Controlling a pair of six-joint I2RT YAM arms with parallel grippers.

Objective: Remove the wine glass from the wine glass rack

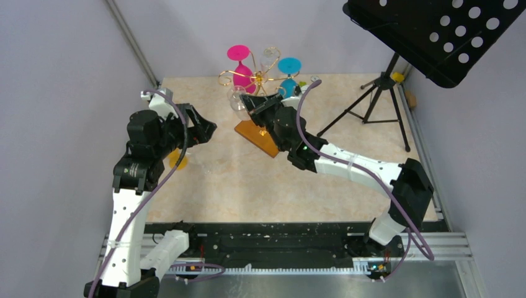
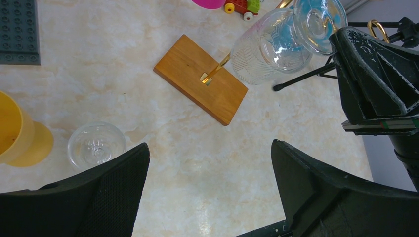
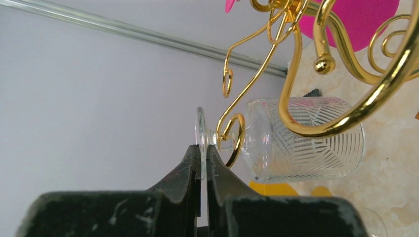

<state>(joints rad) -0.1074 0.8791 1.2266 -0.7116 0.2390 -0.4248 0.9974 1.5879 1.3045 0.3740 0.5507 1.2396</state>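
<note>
A pale marbled bench [image 1: 236, 186] carries everything; a black perforated music stand [image 1: 434, 31] on a tripod rises over its far right corner. The right arm reaches across the middle of the bench to the wine glass rack [image 1: 251, 133], whose orange-brown wooden base lies at an angle near the centre, with the gold stem and curled arms above it; the left arm is bent on the left side, well apart from the rack.

The clear wine glass [image 3: 306, 140], ribbed with a leaf pattern, hangs on the near-left side of the rack, its stem seated in a gold curl and its bowl lying roughly sideways in the wrist view; the right hand [image 3: 203, 154] is clenched on the rim of that glass's foot, a pad on each face of the thin disc. A pink wine glass [image 1: 243, 76] and a blue wine glass [image 1: 289, 65] hang on the far arms.

The left hand [image 2: 208, 148] is released, fingers spread wide over bare bench and gripping nothing; near its left finger stand a yellow cup [image 2: 15, 133] and, just beside it, a small clear glass [image 2: 96, 145]. A grey studded baseplate [image 2: 19, 29] lies at the far left; a small coloured toy [image 2: 242, 6] sits behind the base.
</note>
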